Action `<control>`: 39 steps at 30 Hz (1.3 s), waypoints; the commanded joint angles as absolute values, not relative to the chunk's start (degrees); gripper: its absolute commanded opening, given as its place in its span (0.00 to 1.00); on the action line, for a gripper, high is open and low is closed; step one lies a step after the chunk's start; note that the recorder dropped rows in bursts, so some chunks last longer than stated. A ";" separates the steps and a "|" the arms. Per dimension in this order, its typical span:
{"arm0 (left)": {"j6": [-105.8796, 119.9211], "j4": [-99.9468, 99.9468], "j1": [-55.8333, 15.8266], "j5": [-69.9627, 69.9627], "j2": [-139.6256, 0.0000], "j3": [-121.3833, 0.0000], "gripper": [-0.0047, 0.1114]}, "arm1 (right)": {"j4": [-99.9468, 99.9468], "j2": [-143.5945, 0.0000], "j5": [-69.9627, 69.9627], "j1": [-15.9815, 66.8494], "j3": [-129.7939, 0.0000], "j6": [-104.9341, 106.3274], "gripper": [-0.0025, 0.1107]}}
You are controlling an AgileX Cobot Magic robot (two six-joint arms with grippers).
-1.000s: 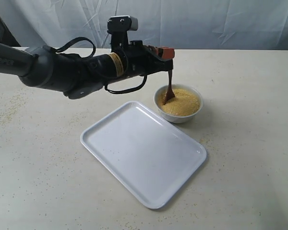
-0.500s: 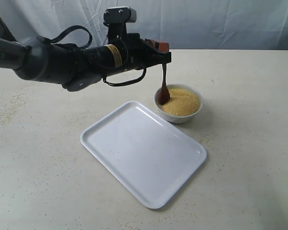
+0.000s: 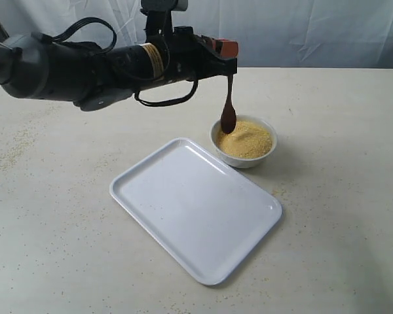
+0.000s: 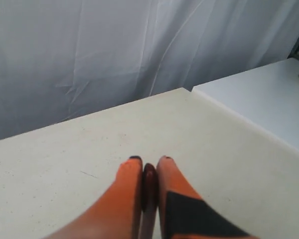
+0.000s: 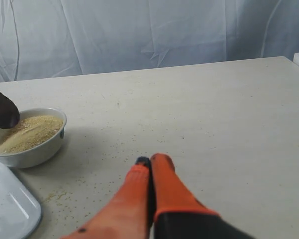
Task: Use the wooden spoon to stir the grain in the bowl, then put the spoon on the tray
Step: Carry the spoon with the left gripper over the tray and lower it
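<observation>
2 grippers and 4 task items on 1 pale table. Item 1, wooden spoon: hangs upright, scoop downward, over the bowl's left edge as the exterior view shows it. The scoop appears just clear of the grain, though whether it grazes the rim cannot be told. It is gripped by the top of its handle, so the scoop can reach into the bowl while the arm is above it. Item 2, bowl: white, round, just beside the tray's far edge, a placement that makes the carry short. Item 3, grain: yellow mound filling the bowl nearly to the rim; an upright spoon likely keeps spill low. Stray grains lie on the table by the bowl. Item 4, tray: white, flat, nothing on it; the placing step is not yet done. Left gripper: jaws narrow, clamped on the spoon's handle end, which shows between the orange fingers in the left wrist view. Right gripper: jaws pressed together, holding nothing, well above the table and well apart from the bowl, presumably to leave the working side free. Judgement: stirring looks finished or paused; the next move calls for swinging the spoon over the tray and laying it flat.
</observation>
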State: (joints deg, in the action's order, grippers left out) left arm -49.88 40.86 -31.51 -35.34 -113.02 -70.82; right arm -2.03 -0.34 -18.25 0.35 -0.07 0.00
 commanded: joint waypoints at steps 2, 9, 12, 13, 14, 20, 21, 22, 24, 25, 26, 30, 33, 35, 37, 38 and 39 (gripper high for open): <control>-53.10 41.24 -31.56 -35.76 -116.97 -70.95 0.04 | -1.98 0.00 -17.78 0.00 0.00 0.00 0.02; -52.32 39.24 -31.56 -28.63 -108.05 -70.95 0.04 | -1.98 0.00 -17.78 0.00 0.00 0.00 0.02; -52.75 36.03 -31.00 -23.98 -106.18 -70.95 0.04 | -1.98 0.00 -17.78 0.00 0.00 0.00 0.02; -54.36 34.44 -30.43 -21.52 -106.18 -70.95 0.04 | -1.98 0.00 -17.78 0.00 0.00 0.00 0.02; -58.56 32.75 -29.60 -18.67 -106.07 -70.95 0.04 | -1.98 0.00 -17.78 0.00 0.00 0.00 0.02; -108.67 67.40 -22.65 -26.77 -102.58 -70.95 0.04 | -1.98 0.00 -17.78 0.00 0.00 0.00 0.02; -119.94 78.82 -18.43 -36.65 -102.71 -71.21 0.04 | -1.98 0.00 -17.78 0.00 0.00 0.00 0.02; -119.94 82.67 -16.05 -43.39 -102.87 -71.21 0.04 | -1.98 0.00 -17.78 0.00 0.00 0.00 0.02; -119.94 89.76 -10.14 -60.82 -103.83 -71.05 0.04 | -1.98 0.00 -17.78 0.00 0.00 0.00 0.02; -119.94 89.14 -7.50 -67.20 -103.96 -69.47 0.04 | -1.98 0.00 -17.78 0.00 0.00 0.00 0.02; -119.94 87.25 -6.45 -68.40 -103.96 -68.13 0.04 | -1.98 0.00 -17.78 0.00 0.00 0.00 0.02; -119.82 72.21 -9.50 -55.19 -103.96 -53.51 0.04 | -1.98 0.00 -17.78 0.00 0.00 0.00 0.02; -116.20 61.08 -15.71 -45.81 -103.96 -45.15 0.04 | -1.98 0.00 -17.78 0.00 0.00 0.00 0.02; -108.07 49.81 -20.60 -41.17 -103.96 -40.78 0.04 | -1.98 0.00 -17.78 0.00 0.00 0.00 0.02; -103.78 41.73 -23.69 -38.41 -103.96 -39.14 0.04 | -1.98 0.00 -17.78 0.00 0.00 0.00 0.02; -103.21 40.05 -24.27 -37.40 -103.96 -39.03 0.04 | -1.98 0.00 -17.78 0.00 0.00 0.00 0.02; -103.19 39.08 -24.74 -36.21 -103.96 -39.03 0.04 | -1.98 0.00 -17.78 0.00 0.00 0.00 0.02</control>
